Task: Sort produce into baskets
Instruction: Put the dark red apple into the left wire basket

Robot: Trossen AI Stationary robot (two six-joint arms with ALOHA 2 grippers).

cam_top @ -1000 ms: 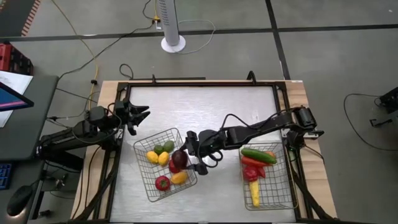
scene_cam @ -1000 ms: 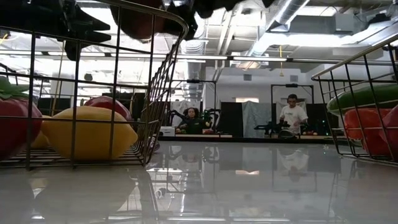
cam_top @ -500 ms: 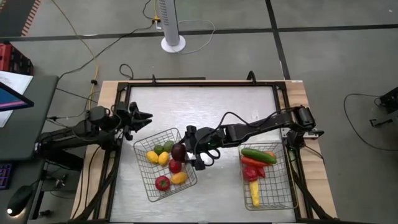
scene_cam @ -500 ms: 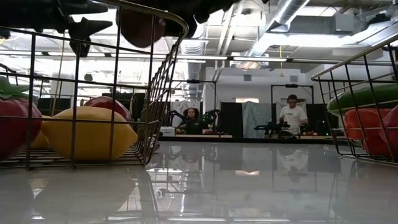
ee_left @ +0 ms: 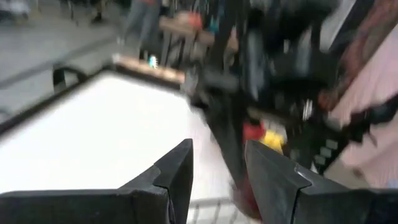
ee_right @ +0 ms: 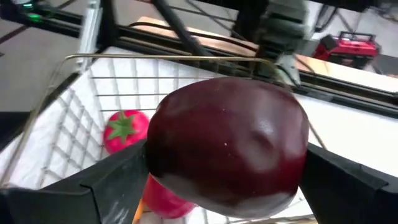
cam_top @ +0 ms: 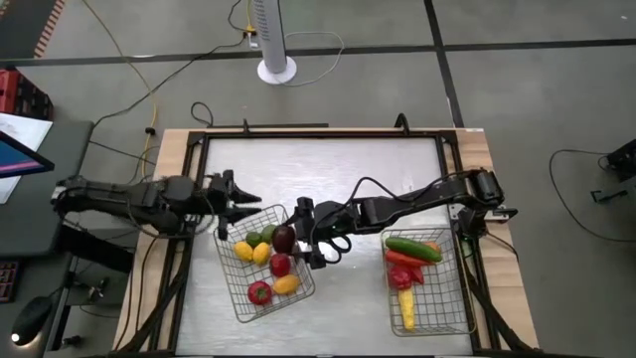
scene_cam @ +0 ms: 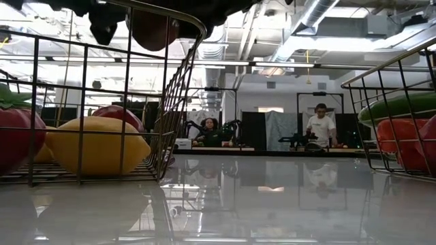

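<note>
Two silver wire-grid baskets sit on the surface. The right pincer (cam_top: 295,239) clamps one round dark maroon fruit (cam_top: 284,239) over the left basket (cam_top: 231,288), centre-left; the left pincer (cam_top: 245,205) is parted at its rim.

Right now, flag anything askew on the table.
The left basket sits skewed to the table's edges, while the right basket sits square. The right tool holds a maroon fruit above the skewed one.
</note>
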